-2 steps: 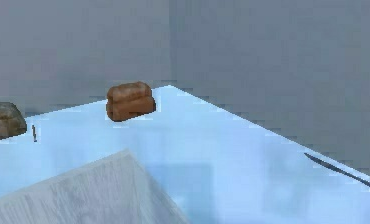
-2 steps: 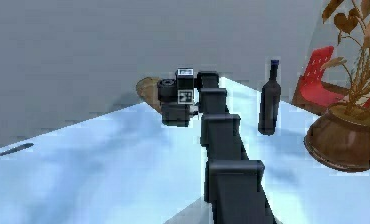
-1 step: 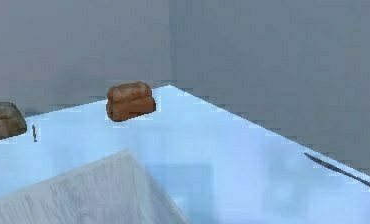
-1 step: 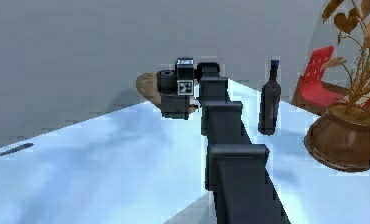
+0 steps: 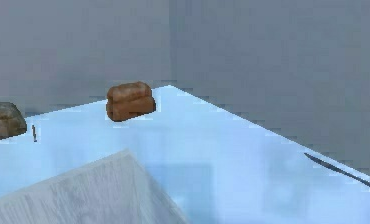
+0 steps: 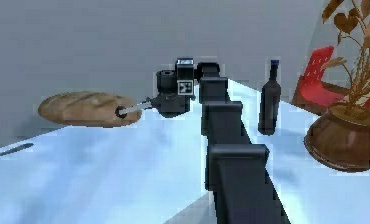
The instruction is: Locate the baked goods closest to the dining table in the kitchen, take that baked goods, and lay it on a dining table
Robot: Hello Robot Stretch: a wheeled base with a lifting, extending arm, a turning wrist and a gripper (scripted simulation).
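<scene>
**Gripper at end of long loaf, far edge of table; hold unclear**

In the arm side view the arm is seen extended across the pale blue table (image 6: 113, 175). The gripper (image 6: 133, 108) is placed at the near end of a long loaf (image 6: 78, 107). The long loaf is located at the surface's far edge, toward its left end, with grey wall behind it. Whether it rests on the surface or hangs just clear cannot be told. So it cannot be told whether anything is held, and the state of the jaws cannot be read either.

A dark bottle (image 6: 269, 95) is stood near the far edge, just right of the arm. A plant pot (image 6: 343, 140) is set at the right edge, and a red chair (image 6: 315, 78) is seen beyond it. In the forward view a block loaf (image 5: 130, 101) is set near the surface's far corner, and a thin dark blade (image 5: 338, 170) lies near the right edge.

The step is judged to be either the taking or the laying of the long loaf.
- If it is being taken, a grip nearer the middle is advised, since an end grip is likely to let it droop or twist. It should be lifted straight up before the arm is drawn in.
- If it is being laid, it should be lowered flat, well inside the far edge.
- Either way the bottle should be kept clear of, being tall, narrow and easily tipped.
</scene>
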